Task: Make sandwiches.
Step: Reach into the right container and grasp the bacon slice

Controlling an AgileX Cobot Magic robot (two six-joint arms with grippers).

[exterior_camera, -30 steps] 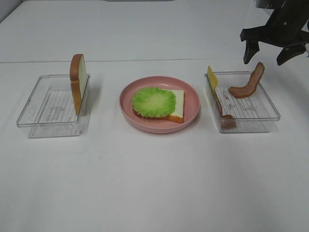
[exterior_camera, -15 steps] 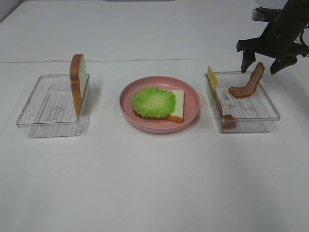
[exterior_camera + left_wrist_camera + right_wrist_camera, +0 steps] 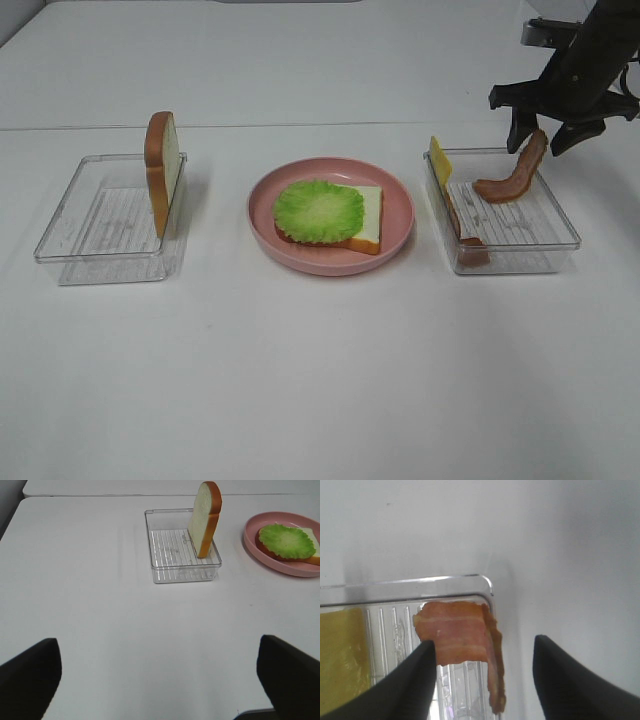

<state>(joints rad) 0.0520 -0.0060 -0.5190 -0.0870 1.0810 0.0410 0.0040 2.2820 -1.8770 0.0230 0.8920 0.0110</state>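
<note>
You're on the bacon step: R gripper (image 3: 540, 133), jaws spread, straddles far end of bacon strip (image 3: 512, 176) in right tray (image 3: 560, 235). Next: lower, pinch, carry to lettuce (image 3: 318, 210). L gripper (image 3: 157, 650) spread, empty.

Green lettuce leaf (image 3: 319, 210), white brown-crusted bread slice (image 3: 369, 222), pink plate (image 3: 402, 212), streaked reddish-brown bacon strip (image 3: 514, 177), yellow cheese slice (image 3: 439, 158)

right gripper (image 3: 540, 143): lower than a second ago, shifted slightly left
jaws: apart, now straddling raised bacon (image 3: 505, 184) end

Robot lab test bench, plain white tabletop (image 3: 320, 380), toy bread slice (image 3: 162, 165), clear plastic trays (image 3: 105, 225), pink plate (image 3: 401, 205)
</note>
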